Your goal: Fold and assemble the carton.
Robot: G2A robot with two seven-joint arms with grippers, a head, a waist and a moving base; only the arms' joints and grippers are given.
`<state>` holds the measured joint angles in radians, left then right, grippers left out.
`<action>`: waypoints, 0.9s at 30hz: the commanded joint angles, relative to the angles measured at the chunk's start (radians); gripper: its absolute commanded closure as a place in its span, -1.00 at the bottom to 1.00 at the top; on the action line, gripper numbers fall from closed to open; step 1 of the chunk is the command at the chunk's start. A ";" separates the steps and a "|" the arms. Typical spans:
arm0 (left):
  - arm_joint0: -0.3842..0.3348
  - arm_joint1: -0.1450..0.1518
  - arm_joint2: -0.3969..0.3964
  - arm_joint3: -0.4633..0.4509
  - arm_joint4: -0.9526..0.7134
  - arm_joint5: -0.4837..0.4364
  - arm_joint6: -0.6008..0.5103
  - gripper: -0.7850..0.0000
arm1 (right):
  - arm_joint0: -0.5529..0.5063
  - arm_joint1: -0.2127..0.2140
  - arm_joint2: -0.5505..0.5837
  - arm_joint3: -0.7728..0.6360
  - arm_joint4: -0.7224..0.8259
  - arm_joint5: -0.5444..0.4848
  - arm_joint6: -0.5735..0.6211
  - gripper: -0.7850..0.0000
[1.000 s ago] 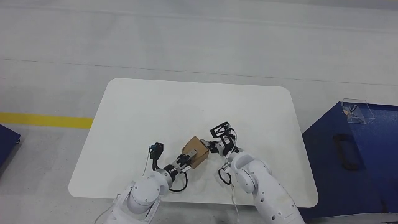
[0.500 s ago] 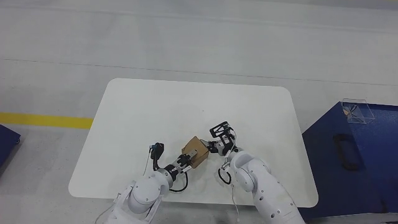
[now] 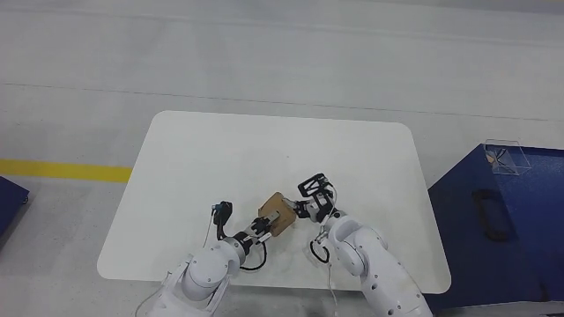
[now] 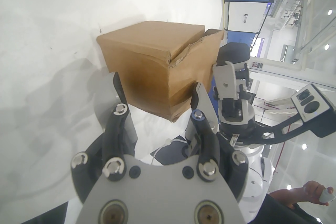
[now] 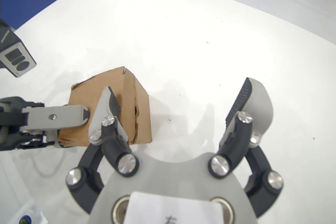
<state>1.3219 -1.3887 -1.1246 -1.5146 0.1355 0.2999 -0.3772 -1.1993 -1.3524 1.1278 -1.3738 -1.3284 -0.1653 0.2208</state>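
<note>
A small brown carton (image 3: 275, 211) stands near the front edge of the white table (image 3: 220, 158), its walls creased and one side flap (image 4: 210, 49) loose. My left gripper (image 4: 157, 91) straddles the carton's (image 4: 147, 62) near corner, one finger on each wall, part open. My right gripper (image 5: 178, 104) stands open just beside the carton (image 5: 123, 109). One of its fingers (image 5: 110, 104) rests against the carton's flap side, and the other is over bare table. The left arm's finger (image 5: 52, 117) lies along the carton's opposite face.
A blue block (image 3: 502, 220) stands off the table's right side with a clear plastic box (image 3: 507, 156) on it. The table stretches wide and bare behind the carton. The front table edge is close behind both grippers.
</note>
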 commanded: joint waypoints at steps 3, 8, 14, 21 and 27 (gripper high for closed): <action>0.004 0.001 -0.004 -0.004 -0.004 -0.002 0.002 -0.18 | 0.018 -0.005 -0.011 0.029 0.008 0.013 0.011 -1.00; 0.011 0.003 -0.006 -0.008 -0.009 -0.013 0.005 -0.30 | 0.029 -0.008 -0.016 0.044 0.017 0.019 0.005 -1.00; 0.020 0.005 -0.009 -0.017 -0.008 -0.033 0.019 -0.31 | 0.006 -0.003 0.030 0.003 0.049 0.035 -0.048 -1.00; 0.019 0.005 -0.011 -0.014 -0.021 -0.057 0.038 -0.26 | 0.031 -0.003 0.038 0.044 0.032 0.073 -0.008 -1.00; 0.006 0.003 -0.006 0.003 -0.028 -0.064 0.043 -0.24 | 0.072 -0.017 -0.008 0.113 0.024 0.091 -0.012 -1.00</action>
<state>1.3295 -1.3852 -1.1318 -1.5134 0.1076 0.2366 -0.3349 -1.1306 -1.3681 1.1228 -1.2663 -1.3077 -0.0737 0.2111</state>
